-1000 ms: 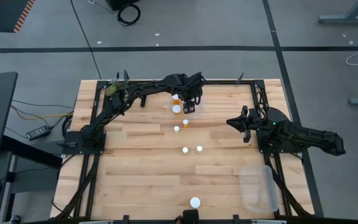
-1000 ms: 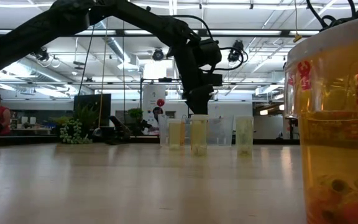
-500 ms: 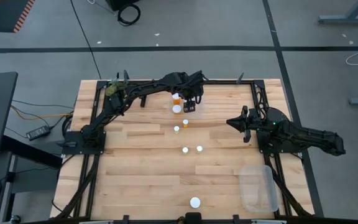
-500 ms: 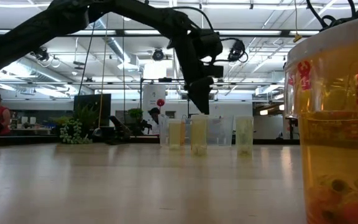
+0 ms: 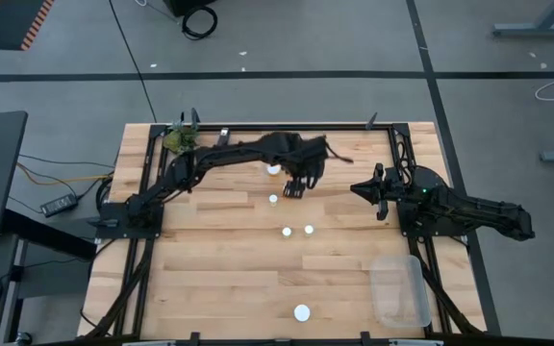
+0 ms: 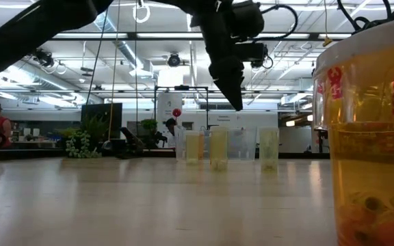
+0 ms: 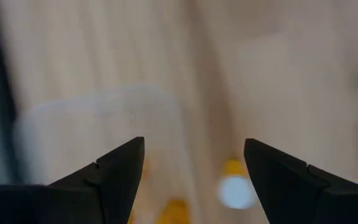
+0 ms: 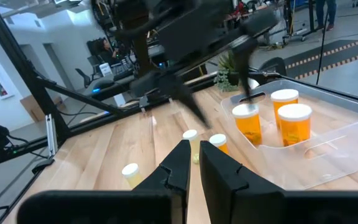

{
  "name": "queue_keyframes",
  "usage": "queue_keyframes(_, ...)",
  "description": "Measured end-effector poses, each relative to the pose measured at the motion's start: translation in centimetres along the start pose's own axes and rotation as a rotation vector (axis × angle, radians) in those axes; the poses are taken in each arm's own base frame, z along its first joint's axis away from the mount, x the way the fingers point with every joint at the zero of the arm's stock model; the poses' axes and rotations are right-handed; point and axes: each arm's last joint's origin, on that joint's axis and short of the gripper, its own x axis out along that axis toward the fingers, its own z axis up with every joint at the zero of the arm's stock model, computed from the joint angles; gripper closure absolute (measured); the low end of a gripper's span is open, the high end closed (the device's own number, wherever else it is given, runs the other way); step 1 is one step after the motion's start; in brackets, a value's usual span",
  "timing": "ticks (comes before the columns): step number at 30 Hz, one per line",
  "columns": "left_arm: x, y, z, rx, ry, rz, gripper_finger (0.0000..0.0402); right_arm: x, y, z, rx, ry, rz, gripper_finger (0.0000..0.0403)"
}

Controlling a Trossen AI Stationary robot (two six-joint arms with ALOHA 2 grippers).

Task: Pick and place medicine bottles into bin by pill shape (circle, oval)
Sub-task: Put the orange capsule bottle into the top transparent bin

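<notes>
I held the left pincer (image 5: 294, 188) open and empty above the small orange translucent white-capped medicine bottles (image 5: 286, 231), the nearest just beside its tips. I judged them light, rigid and slick, best pinched across the body below the cap. The right pincer (image 5: 357, 189) waited closed.

I see three medicine bottles (image 8: 284, 121) standing inside a bin (image 8: 352, 149) near the worktop's (image 5: 210, 279) far edge. Four more stand mid-worktop; one (image 5: 302, 312) sits at the near edge, left of another bin (image 5: 399, 289).
</notes>
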Motion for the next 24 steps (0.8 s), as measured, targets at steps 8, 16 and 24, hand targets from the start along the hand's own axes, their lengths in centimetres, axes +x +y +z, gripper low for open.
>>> queue_keyframes(8, -0.6, -5.8, 1.8, 0.108, 0.024, -0.091, 0.0115, 0.0, 0.0, 0.0, 0.000, 0.000, 0.000, 0.0362)
queue_keyframes(16, -1.4, -11.3, 3.0, 0.174, 0.036, -0.143, 0.0115, 0.0, 0.0, 0.0, 0.000, 0.000, 0.000, 0.0362)
queue_keyframes(24, -2.4, -16.4, 3.8, 0.224, 0.028, -0.230, 0.0115, 0.0, 0.0, 0.0, 0.000, 0.000, -0.001, 0.0362)
